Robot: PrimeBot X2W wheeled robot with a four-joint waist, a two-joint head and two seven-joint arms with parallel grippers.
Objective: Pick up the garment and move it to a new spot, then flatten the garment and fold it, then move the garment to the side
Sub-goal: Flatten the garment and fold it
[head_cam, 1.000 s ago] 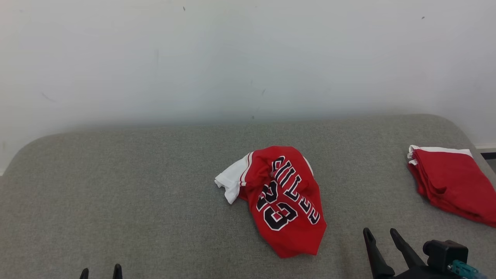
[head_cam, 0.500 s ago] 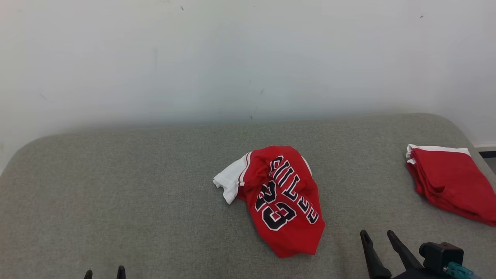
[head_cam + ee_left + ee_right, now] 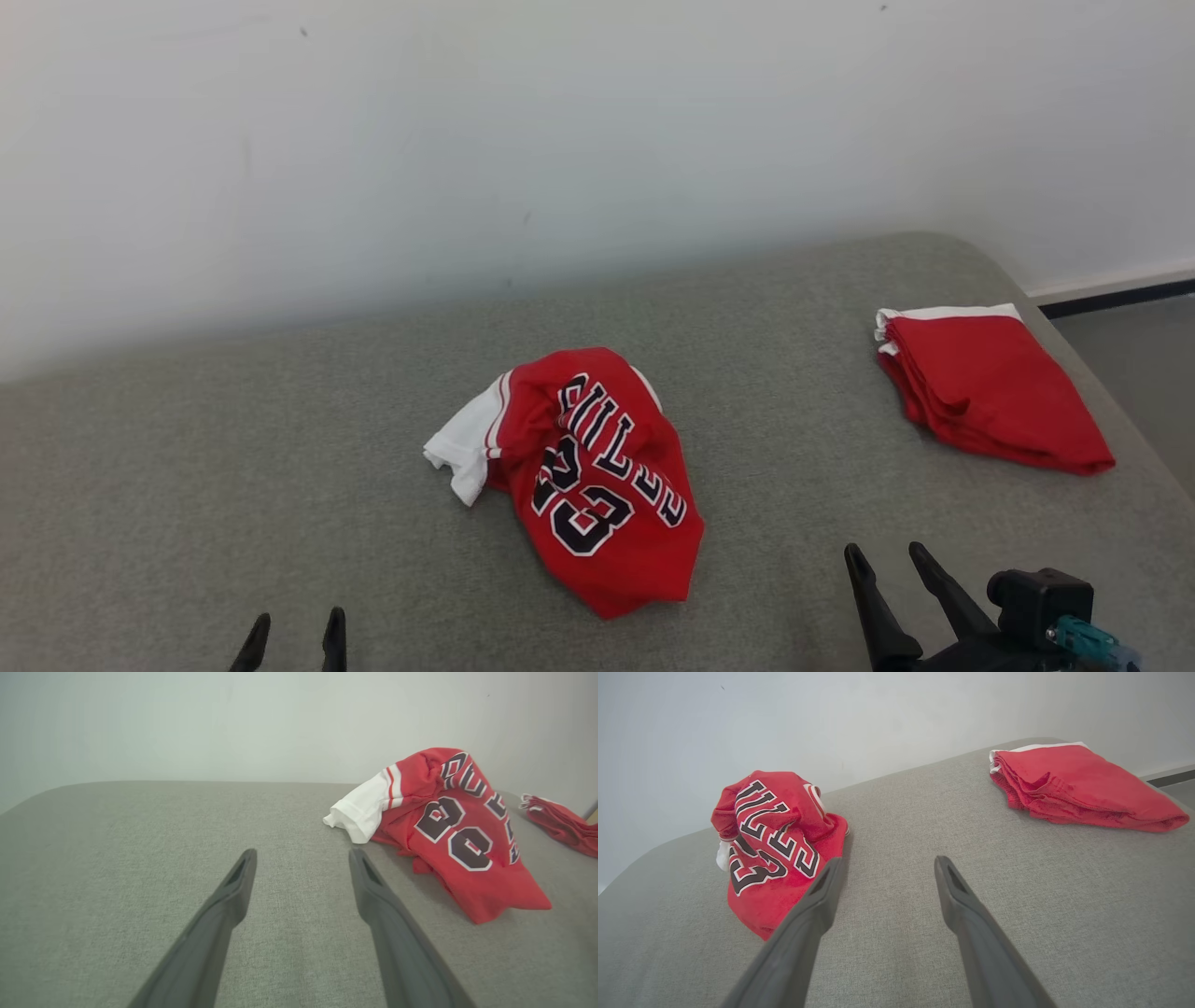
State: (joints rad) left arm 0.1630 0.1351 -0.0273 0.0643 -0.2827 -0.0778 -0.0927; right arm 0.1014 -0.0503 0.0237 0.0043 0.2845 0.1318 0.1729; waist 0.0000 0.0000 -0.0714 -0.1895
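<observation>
The red garment (image 3: 597, 485), a jersey with black-and-white letters and the number 23, lies crumpled on the grey padded surface (image 3: 233, 448). It sits between the two tools, ahead of both and touching neither. From the left tool (image 3: 297, 621) it is forward and off to the right, its white sleeve on the side facing that tool. In the left wrist view the garment (image 3: 458, 830) rises in a heap beyond and to the right of the left tool (image 3: 302, 854), whose fingers stand wide apart with nothing but grey fabric between them.

From the right tool (image 3: 884, 551) the garment is forward and to the left. In the right wrist view the garment (image 3: 775, 844) sits just past the tip of the tool's left finger. The right tool (image 3: 889, 861) is also spread, and it holds nothing.

A folded red cloth (image 3: 990, 392) with a white edge lies well ahead of the right tool and to its right, near the surface's rounded corner, well apart from the garment.

Against the picture a second ago, the whole head view has slid leftward and tilted. More of the grey floor (image 3: 1148, 373) and a dark baseboard (image 3: 1120, 297) now show at the right, which means the camera has turned. The garment keeps the same crumple and the same lie, and the folded cloth keeps its place beside it. More of the left tool's fingertips shows above the bottom edge than before.
</observation>
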